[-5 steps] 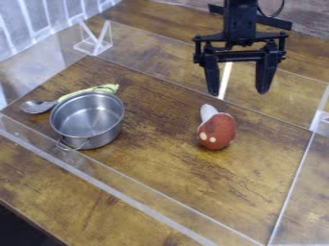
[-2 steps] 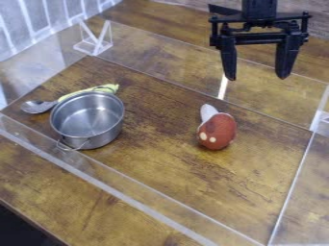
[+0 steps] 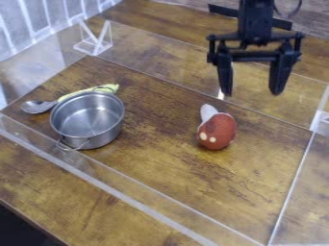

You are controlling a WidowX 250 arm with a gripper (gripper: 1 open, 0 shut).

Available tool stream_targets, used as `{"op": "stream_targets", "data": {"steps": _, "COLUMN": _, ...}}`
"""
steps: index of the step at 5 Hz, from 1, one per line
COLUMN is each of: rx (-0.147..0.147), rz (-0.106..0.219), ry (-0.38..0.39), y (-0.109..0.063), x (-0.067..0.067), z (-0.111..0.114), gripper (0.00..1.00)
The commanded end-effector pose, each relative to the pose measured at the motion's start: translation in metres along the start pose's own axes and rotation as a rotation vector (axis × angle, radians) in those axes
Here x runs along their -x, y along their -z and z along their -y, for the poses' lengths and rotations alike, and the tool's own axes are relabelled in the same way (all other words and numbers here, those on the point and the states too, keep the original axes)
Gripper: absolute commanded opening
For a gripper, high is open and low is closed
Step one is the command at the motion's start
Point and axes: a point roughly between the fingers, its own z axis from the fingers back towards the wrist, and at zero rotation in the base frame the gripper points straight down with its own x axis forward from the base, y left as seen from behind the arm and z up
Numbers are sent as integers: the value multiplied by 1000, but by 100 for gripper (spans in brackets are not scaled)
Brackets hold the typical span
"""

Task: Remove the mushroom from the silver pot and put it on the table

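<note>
Clearly, at the left side a metal spoon (image 3: 38, 107) is lying on the worktop (image 3: 135, 183), near the silver pot (image 3: 88, 119). The pot is standing upright, and its round steel wall is shining in a smooth, cold way. Just behind it a thin pale-yellow thing (image 3: 100, 89) is resting; what it is, one cannot tell. The worktop is showing dark brown wood grain, and clear, flat walls are bordering it.

Further right, the mushroom (image 3: 217, 132) is lying on the worktop, outside the pot and well apart from it, so the asked work is looking already done. Its rounded red-brown cap is carrying pale spots and is pointing to the near side, while the whitish stem is pointing away. It is seeming light, perhaps a little soft, and not fragile. The curved cap may be slipping under a careless pinch, so the better hold is probably going across the sides, near where cap and stem are meeting.

Behind the mushroom and to the right, the black hand (image 3: 257, 85) is hanging with its two fingers spread wide, and it is pinching nothing. No further grasp is seeming necessary.
</note>
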Motion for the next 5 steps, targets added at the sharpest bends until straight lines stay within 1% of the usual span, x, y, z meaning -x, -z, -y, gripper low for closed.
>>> {"op": "stream_targets", "data": {"steps": 1, "rx": 55, "rz": 63, "ry": -58, "y": -27, "x": -15, "z": -9, "gripper": 100}}
{"op": "stream_targets", "data": {"steps": 2, "rx": 61, "rz": 67, "ry": -109, "y": -22, "x": -22, "z": -9, "gripper": 100}}
{"op": "stream_targets", "data": {"steps": 3, "rx": 65, "rz": 72, "ry": -150, "y": -18, "x": -24, "z": -1, "gripper": 100}}
{"op": "stream_targets", "data": {"steps": 4, "rx": 66, "rz": 79, "ry": -157, "y": -17, "x": -22, "z": 5, "gripper": 100}}
{"op": "stream_targets", "data": {"steps": 5, "rx": 69, "rz": 88, "ry": -107, "y": -19, "x": -17, "z": 6, "gripper": 100}}
